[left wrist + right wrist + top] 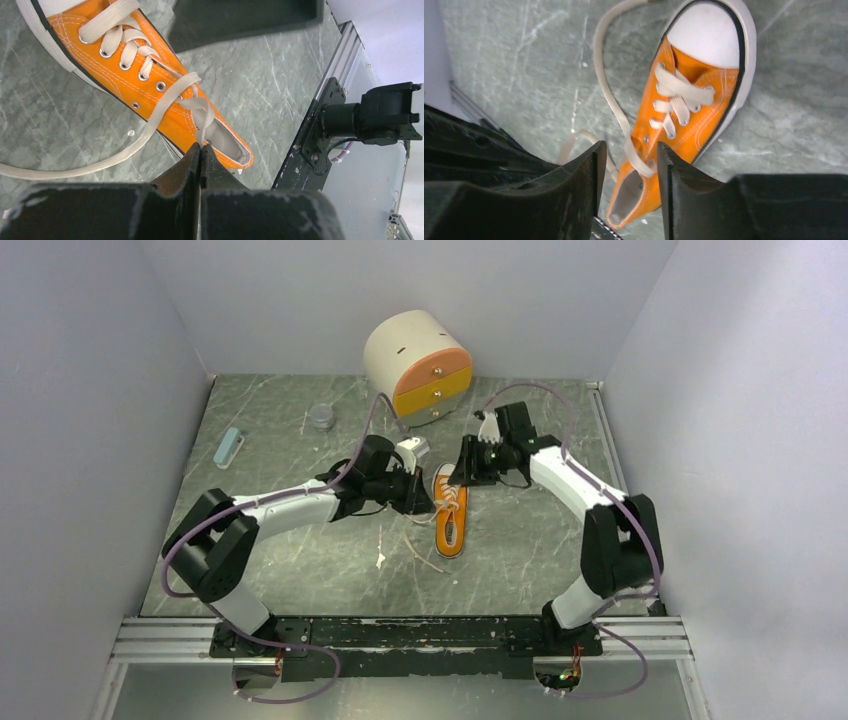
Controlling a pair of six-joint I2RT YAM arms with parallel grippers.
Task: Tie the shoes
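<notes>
Left gripper (200, 150) has its fingers pressed together on a lace (204, 125), pinching it just above the shoe's (150, 85) open collar; the short stretch from the top eyelets up to the tips looks nearly taut. Right gripper (628, 152) hangs with its fingers apart, straddling the crossing of laces at the collar without touching it, as far as the wrist view shows. A loose lace (100, 162) runs off the shoe's side and trails away across the table (260, 75).

The shoe lies flat on its sole near the middle of the table, toe pointing away from the bases, between the two grippers.

The step in hand looks like taking up both ends to start the knot. To do it well, the left should keep its pinch firm and lift only enough to hold tension, since the shoe is light and would likely tip or slide under a hard pull. The right should settle on one strand alone, close on it cleanly, and avoid catching the canvas edge or the crossed strand beneath.

Left arm (290, 505) is folded at the elbow, forearm stretched low across the table toward the shoe's left side. Right arm (570, 480) rises from its base, elbow high at the right, forearm reaching inward with the wrist tipped down beside the toe.
</notes>
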